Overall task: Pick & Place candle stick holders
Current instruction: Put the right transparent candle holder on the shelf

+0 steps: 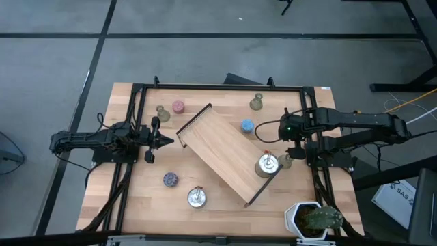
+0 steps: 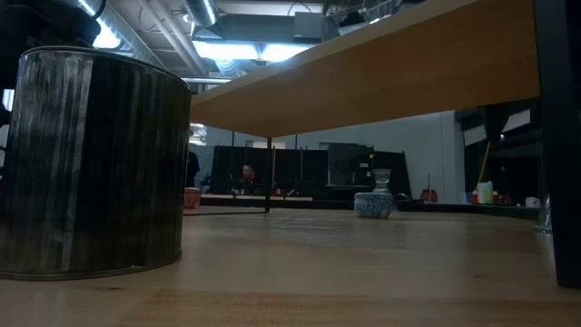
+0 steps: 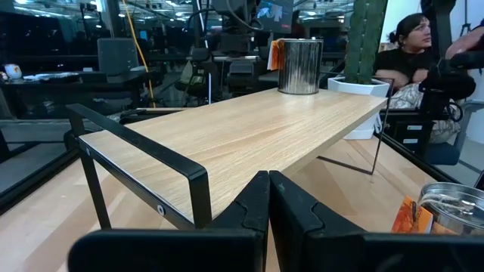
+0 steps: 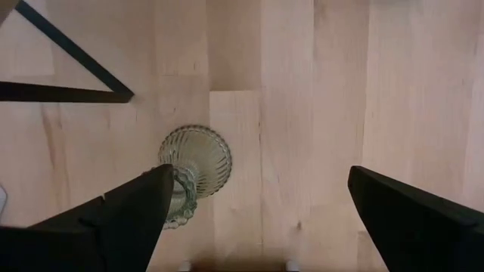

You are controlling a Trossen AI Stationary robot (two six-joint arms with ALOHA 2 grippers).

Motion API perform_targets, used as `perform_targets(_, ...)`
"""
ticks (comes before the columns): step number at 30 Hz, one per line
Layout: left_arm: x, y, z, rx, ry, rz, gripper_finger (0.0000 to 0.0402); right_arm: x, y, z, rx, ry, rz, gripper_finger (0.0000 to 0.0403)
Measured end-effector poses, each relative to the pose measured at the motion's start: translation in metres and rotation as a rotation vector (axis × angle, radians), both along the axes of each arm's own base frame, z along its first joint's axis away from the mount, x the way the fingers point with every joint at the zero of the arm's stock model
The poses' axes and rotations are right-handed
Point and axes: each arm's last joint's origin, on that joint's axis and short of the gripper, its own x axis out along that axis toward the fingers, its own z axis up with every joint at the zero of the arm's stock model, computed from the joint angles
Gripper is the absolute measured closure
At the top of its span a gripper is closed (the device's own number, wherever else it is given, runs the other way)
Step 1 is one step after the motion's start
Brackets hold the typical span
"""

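Right gripper [image 4: 261,215] spread wide, pointing straight down above olive-green bell-shaped holder [image 4: 193,174] near counter's right edge, beside wooden tray [image 1: 229,154]. Holder upright, offset toward 1 finger, not centred. Left gripper [image 1: 166,141] clenched empty, waiting near left edge.

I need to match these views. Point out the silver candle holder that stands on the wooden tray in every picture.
High view: the silver holder stands on the tray's lower right end.
Low view: not in it; only the tray's underside shows.
Left wrist view: it stands upright at the tray's far end.
Right wrist view: not in it.
Shared landmark: the wooden tray.
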Motion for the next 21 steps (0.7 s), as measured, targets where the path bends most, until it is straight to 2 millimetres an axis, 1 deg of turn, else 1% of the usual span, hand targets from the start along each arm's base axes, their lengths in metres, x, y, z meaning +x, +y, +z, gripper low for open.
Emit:
perform_targets(7, 0.0, 0.0, 0.0, 0.0, 0.0, 0.0, 0.0398, -0.001, 0.005, 0.001, -0.002, -0.018, 0.034, 0.0004)
perform_targets(11, 0.0, 0.0, 0.0, 0.0, 0.0, 0.0, 0.0398, -0.001, 0.009, -0.004, 0.02, -0.032, 0.07, 0.0004)
perform_targets(21, 0.0, 0.0, 0.0, 0.0, -0.001, 0.0, 0.0398, -0.003, 0.019, -0.002, 0.042, -0.053, 0.147, 0.0004)
